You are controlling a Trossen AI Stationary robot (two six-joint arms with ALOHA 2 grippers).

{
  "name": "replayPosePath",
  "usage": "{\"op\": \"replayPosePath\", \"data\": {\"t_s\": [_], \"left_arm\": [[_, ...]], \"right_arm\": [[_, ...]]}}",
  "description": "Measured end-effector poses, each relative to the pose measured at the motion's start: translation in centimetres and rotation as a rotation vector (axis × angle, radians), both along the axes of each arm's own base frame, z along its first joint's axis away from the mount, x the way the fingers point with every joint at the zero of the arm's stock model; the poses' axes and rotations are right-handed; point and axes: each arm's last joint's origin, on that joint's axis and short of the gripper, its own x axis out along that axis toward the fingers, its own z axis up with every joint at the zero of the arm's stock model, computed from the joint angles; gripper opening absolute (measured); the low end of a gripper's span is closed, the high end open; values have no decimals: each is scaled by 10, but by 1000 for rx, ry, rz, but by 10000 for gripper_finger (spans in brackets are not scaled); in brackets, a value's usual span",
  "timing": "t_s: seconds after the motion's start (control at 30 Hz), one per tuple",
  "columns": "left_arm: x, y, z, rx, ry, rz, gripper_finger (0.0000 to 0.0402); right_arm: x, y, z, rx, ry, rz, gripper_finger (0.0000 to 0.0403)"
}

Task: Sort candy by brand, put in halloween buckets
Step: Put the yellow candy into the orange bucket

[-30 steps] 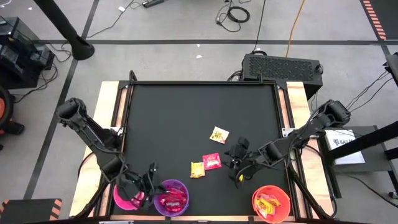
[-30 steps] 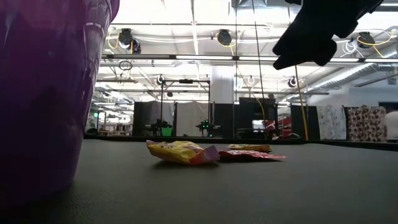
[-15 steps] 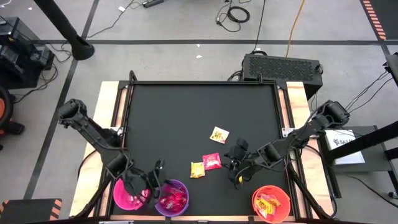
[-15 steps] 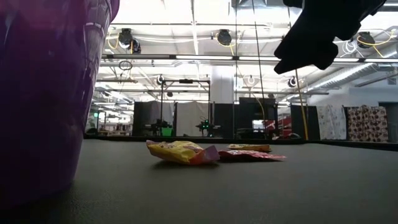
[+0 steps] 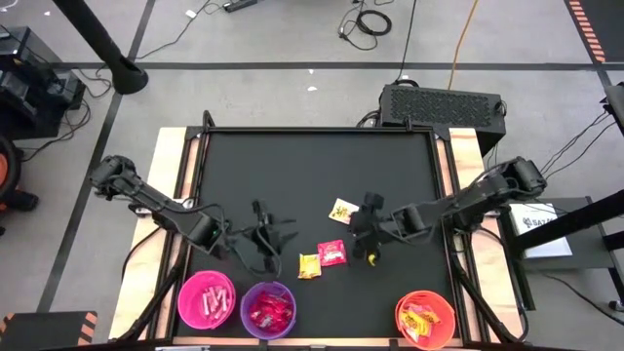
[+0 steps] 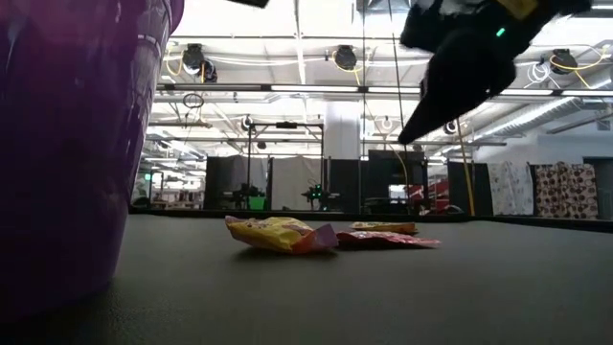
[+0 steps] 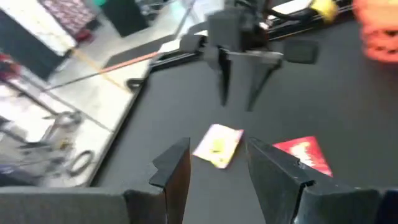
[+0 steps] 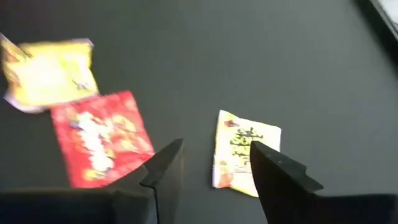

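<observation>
Three candy packets lie flat on the black table: a yellow one, a red one and a second yellow one. The halloween buckets stand at the near edge: pink, purple and orange, each with candy in it. My right gripper hangs open just above the far yellow packet, which shows between its fingers. My left gripper is open above the table, left of the packets and aimed at them.
The table's raised black frame runs round the mat. In the low view the purple bucket fills the left side, and the packets lie beyond it. The mat's far half is bare.
My left gripper has lifted away from above the pink and purple buckets and swung toward the table's far side and middle, rolling as it went. My right gripper has moved toward the far edge, over the far yellow packet, and turned. The packets have stayed put.
</observation>
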Motion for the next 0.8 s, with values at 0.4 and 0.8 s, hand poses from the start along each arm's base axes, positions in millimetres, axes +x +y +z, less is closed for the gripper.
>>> {"op": "replayPosePath", "data": {"t_s": [0.4, 0.8], "left_arm": [[2, 15, -7, 16, 77, 45, 161], [-2, 21, -13, 79, 174, 44, 161]], "right_arm": [[17, -13, -54, -39, 206, 16, 139], [22, -20, -80, -241, 309, 17, 139]]}}
